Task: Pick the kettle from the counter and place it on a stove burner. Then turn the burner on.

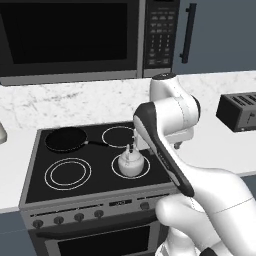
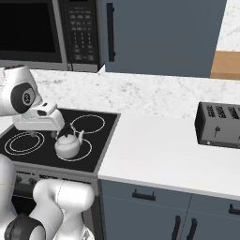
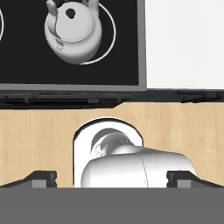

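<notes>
One kettle (image 1: 131,163) sits upright on the front-right ring of my four-burner stove (image 1: 35,170), its thin handle standing up and its body covering only part of the white circle. From my left base view I count four burner rings (image 1: 68,173) on the black glass: one at 7 o'clock bare, one at 5 o'clock under the kettle, one at 1 o'clock bare, and one at 11 o'clock covered by a single black frying pan (image 1: 66,139), whose handle points toward 3 o'clock. Along the stove's front edge I can make out a row of dark knobs (image 1: 79,217); I count about five, though my arm hides the right end. My gripper (image 3: 112,177) hangs above and apart from the kettle; in the hand view its two dark fingertips (image 3: 41,179) stand wide at the bottom corners with nothing between them, so I read it as released. In that view the kettle lies at 11 o'clock, clear of the fingers. The white marble desk (image 2: 159,154) runs to the right of the stove, carrying one dark toaster (image 2: 219,124) at 3 o'clock. One microwave (image 1: 70,37) hangs above the stove at 12 o'clock, beside one dark blue cabinet door (image 2: 159,35) with a single vertical handle.
</notes>
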